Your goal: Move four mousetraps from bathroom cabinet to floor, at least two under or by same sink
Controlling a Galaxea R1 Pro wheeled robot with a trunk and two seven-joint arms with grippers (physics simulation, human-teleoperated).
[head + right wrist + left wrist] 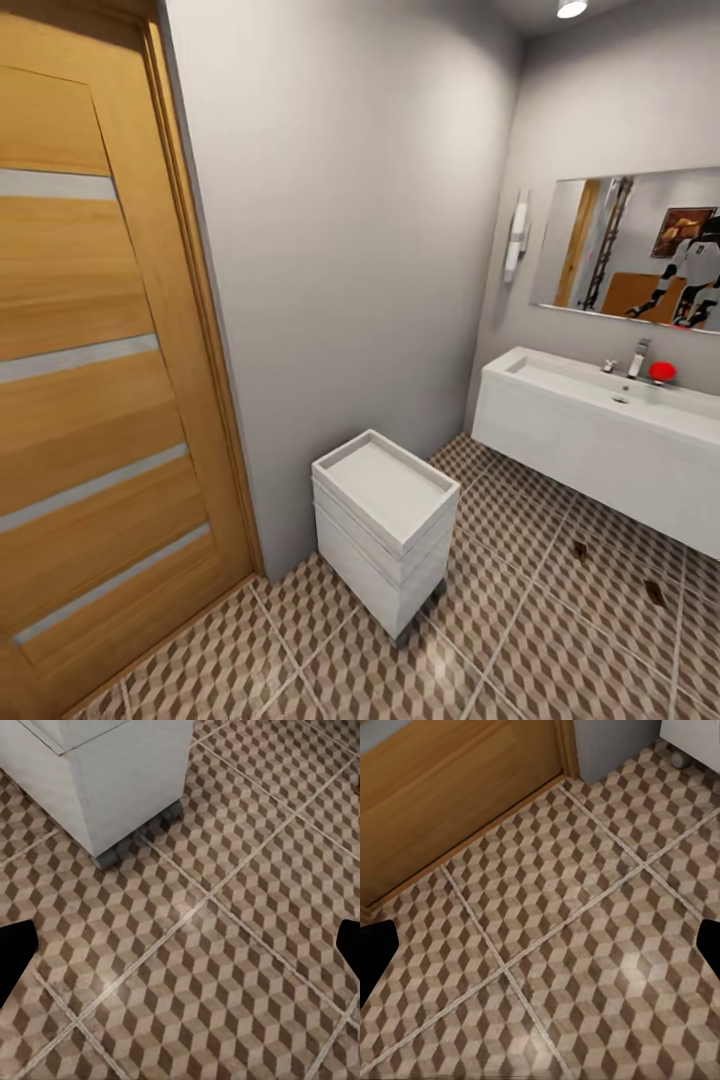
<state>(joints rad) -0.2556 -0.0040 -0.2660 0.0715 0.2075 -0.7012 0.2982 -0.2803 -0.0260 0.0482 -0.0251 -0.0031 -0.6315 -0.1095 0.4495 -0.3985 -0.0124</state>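
Sink (560, 400) wall-hung at right of head view, red object (662, 371) beside faucet (638, 358). Two mousetraps (579, 549) (655, 592) on bathroom floor (520, 640) below sink. White cube unit (385, 525) near wooden door (90, 400). Left end effector (540, 945) fingers apart, nothing held; right end effector (180, 945) likewise, above tiles.

I count one wooden door (90, 380) with four pale stripes, one small white cube unit (385, 525), one sink (600, 440) with one faucet (638, 358) and one red thing (661, 371) on it, one mirror (630, 248), one wall lamp (516, 240), and two small dark spots (580, 549) on the floor (520, 650).
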